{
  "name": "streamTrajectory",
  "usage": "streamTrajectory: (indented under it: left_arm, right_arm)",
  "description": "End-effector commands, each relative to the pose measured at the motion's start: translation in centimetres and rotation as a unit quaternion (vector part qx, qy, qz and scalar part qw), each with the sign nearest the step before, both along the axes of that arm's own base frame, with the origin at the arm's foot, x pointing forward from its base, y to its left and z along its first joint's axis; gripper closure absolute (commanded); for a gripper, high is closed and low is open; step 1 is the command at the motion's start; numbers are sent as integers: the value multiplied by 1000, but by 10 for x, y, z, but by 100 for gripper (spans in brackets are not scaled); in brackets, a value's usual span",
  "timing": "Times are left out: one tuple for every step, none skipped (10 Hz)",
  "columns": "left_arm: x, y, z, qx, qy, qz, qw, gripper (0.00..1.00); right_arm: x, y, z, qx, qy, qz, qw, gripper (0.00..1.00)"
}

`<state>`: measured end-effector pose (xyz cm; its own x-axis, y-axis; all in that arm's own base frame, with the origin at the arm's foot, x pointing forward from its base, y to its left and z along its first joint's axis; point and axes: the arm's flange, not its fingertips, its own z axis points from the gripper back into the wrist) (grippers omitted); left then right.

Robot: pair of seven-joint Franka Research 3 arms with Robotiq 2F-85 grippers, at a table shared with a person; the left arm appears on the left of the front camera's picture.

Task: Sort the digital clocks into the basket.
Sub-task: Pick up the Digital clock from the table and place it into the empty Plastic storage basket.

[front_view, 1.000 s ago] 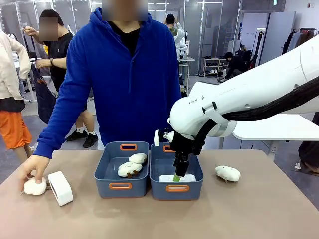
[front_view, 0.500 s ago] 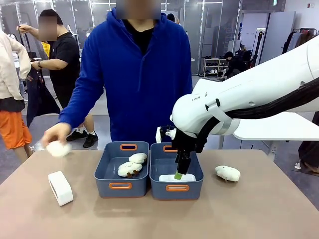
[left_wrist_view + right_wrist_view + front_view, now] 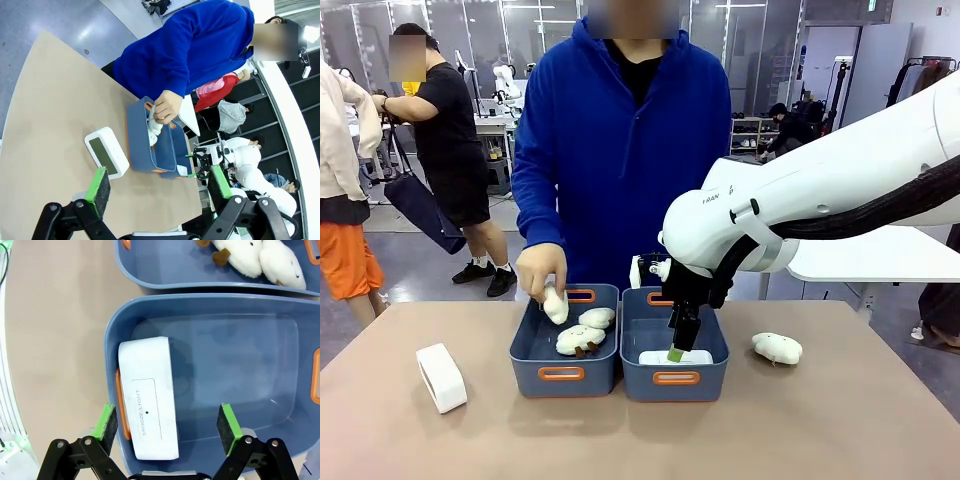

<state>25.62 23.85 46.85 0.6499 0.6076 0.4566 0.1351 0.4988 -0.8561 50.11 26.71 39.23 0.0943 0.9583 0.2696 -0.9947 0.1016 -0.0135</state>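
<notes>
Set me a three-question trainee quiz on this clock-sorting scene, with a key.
1. True or false: the right gripper is shut on the sorted clock.
2. Where is the unsorted clock? A) in the left basket B) on the table, left of both baskets C) in the person's hand
3. Fill in: the person's hand holds a ____ over the left basket.
Key: 1. False: its fingers stand open above that clock, which lies in the right basket. 2. B. 3. plush toy.
</notes>
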Motion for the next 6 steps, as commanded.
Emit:
streamTrajectory:
  left_arm:
    - [-1,2,0,-2,-3,-6,1000,0]
    - [-1,2,0,-2,-3,-6,1000,0]
    - [-1,2,0,-2,-3,-6,1000,0]
    - [-1,2,0,-2,-3,-6,1000,0]
    - [-1,2,0,-2,-3,-6,1000,0]
    - [-1,2,0,-2,-3,-6,1000,0]
  right_arm:
    - [2,0,-2,-4,1,4,1000,0]
    - [2,0,-2,-4,1,4,1000,0]
    - [2,0,-2,-4,1,4,1000,0]
    - [2,0,-2,-4,1,4,1000,0]
    - [2,0,-2,-4,1,4,1000,0]
    - [0,0,0,0,0,0,1000,0]
